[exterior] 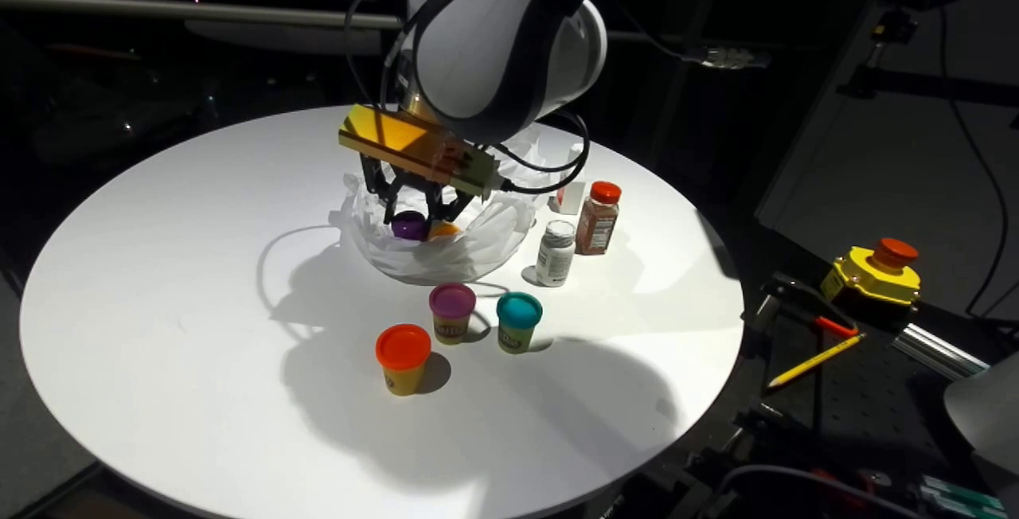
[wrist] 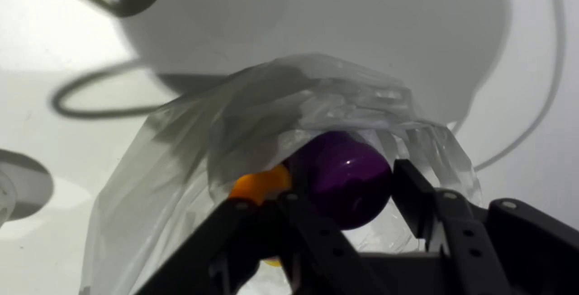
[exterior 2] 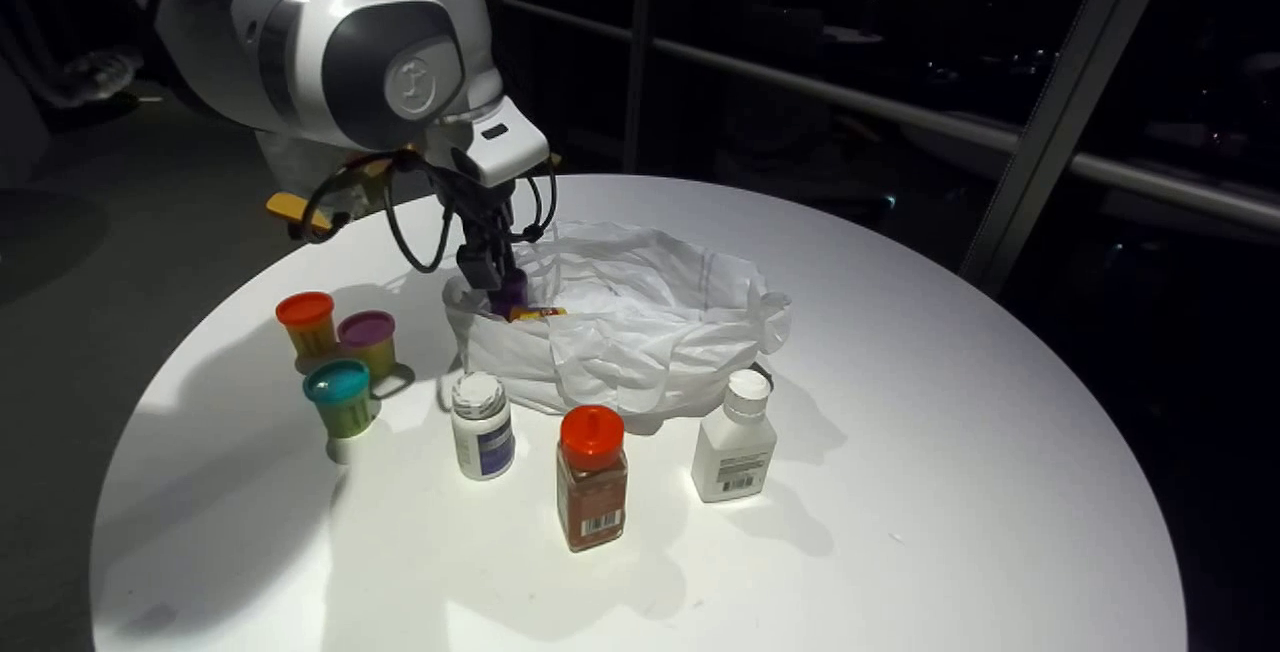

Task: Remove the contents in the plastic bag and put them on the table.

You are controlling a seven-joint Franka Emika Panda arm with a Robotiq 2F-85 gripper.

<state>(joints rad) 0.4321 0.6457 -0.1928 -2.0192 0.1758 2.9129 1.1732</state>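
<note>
Because the purple pot (wrist: 350, 173) sits low inside the crumpled bag (exterior 2: 640, 372), the step in hand seems to be a firm grip followed by a straight lift. The tool (wrist: 346, 181) points down into the bag with its fingers (wrist: 409, 186) meeting the pot on opposite sides, so it looks to be gripping it; how far down the pot's body they reach is hidden in the wrist view.

To do this well, let the pressure settle before raising anything: the pot's upper part looks smooth and rounded, and a hold on the curve alone might slip. A fold of the bag seems to run right against the pot near the fingertips, and such thin plastic could be pinched or dragged up with the load. A slow first rise would show whether film is coming too. The small yellow object (wrist: 262, 184) is just beside one finger, and whether it stands or lies I cannot tell; a vertical pull should disturb it least.

Once the pot is over the rim, a good landing on the surface (exterior: 191, 360) would be near the red pot (exterior: 404, 356), on the side away from the teal pot (exterior: 518, 320) and the mauve pot (exterior: 452, 312). That route should also miss the bottles (exterior: 555, 260), which stand upright and could topple under a low sweep. Set it down level, and part the fingers only when its base rests flat.
</note>
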